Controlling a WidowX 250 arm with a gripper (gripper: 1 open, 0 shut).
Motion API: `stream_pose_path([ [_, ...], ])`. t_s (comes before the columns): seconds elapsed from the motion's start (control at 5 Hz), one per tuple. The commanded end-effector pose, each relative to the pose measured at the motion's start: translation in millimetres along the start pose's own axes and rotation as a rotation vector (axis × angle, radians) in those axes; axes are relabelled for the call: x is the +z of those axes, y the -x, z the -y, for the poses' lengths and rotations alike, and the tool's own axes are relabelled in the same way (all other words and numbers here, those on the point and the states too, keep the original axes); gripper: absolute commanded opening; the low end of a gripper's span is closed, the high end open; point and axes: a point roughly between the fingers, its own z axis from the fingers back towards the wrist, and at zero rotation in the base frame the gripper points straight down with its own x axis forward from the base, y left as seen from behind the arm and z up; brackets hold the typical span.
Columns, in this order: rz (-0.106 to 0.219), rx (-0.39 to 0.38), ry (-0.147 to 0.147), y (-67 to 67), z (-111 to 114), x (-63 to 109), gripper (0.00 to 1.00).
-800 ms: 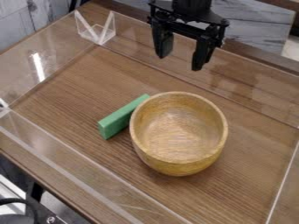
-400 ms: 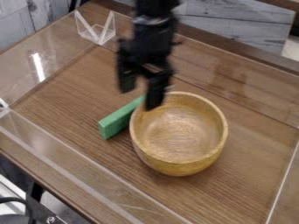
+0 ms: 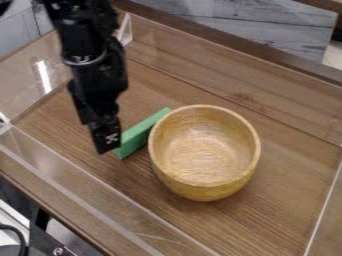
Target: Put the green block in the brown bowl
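Note:
The green block (image 3: 142, 132) lies flat on the wooden table, its right end right next to the left wall of the brown bowl (image 3: 203, 150). The bowl stands upright and holds nothing. My black gripper (image 3: 104, 135) hangs down over the block's left end, fingertips close to the table. Its jaws look open, though this angle shows only one dark finger (image 3: 106, 136) plainly. Nothing appears to be held. The gripper covers part of the block's left end.
Clear acrylic walls (image 3: 54, 170) ring the wooden tabletop (image 3: 267, 100). A clear plastic stand at the back left is mostly hidden behind the arm (image 3: 87, 50).
The arm has swung from above the far side of the bowl leftward and down, ending low over the green block's left end. Block and bowl have not moved.

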Motion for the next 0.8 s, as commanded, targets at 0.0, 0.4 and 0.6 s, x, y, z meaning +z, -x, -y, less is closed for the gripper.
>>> stream_pose_path([
  [0.0,0.038,-0.036,-0.026,-11.6,-8.7,-2.5,1.0],
  [0.4,0.048,-0.066,-0.02,-25.0,-13.1,-16.9,1.0],
  [0.6,0.049,-0.061,-0.015,-29.6,-15.5,-22.1,1.0],
])
